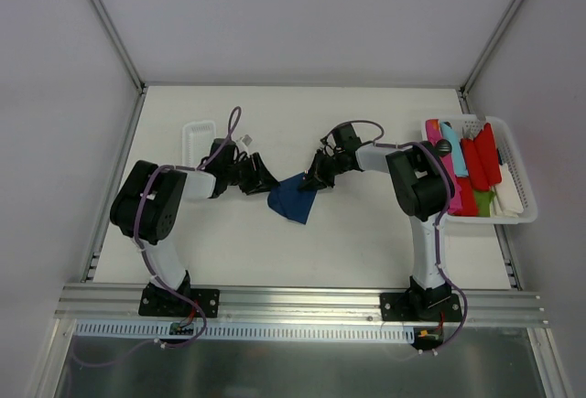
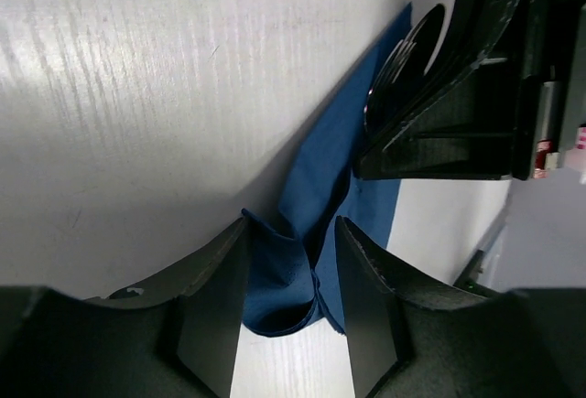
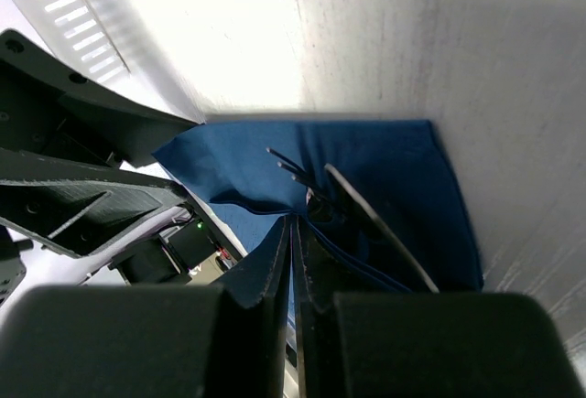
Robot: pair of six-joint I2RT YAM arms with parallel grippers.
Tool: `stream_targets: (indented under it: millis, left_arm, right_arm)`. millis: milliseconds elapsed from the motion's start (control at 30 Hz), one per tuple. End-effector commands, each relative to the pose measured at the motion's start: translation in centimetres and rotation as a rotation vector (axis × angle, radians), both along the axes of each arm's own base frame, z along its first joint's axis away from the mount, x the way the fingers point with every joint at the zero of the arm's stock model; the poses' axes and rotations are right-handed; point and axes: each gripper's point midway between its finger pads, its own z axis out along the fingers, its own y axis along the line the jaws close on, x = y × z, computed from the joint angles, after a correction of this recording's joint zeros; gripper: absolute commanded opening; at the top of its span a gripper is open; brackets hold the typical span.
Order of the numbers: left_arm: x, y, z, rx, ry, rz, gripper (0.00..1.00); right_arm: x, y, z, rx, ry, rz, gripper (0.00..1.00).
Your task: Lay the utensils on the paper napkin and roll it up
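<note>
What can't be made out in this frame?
Utensils: handles hidden behind the shut right gripper, right wrist view.
What the right gripper clamps: too small in the top view.
Left gripper: pinching or merely straddling the paper napkin fold; the left wrist view cannot settle it.

The paper napkin [image 3: 385, 165] looks matt, the metal utensils [image 3: 371, 220] shiny
</note>
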Motion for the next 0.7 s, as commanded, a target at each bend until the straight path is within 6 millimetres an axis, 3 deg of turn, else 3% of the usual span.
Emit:
stream_targets:
  millis: [0, 167, 667]
  left_arm:
    - [-0.4, -0.5, -0.5, -0.084, 0.005, -0.037, 0.43]
    - [0.3, -1.1, -0.1, -0.155, -0.018, -0.054, 0.46]
    - [3.3, -0.6, -2.0, -0.09, 0.019, -0.013, 0.47]
  right_arm:
    - [-0.4, -0.6, -1.9, -0.081, 0.017, 0.001, 0.06]
    - [-0.4, -0.7, -2.0, -0.081, 0.015, 0.002, 0.06]
    - [-0.5, -0.6, -1.9, -0.079, 0.02, 0.005, 0.06]
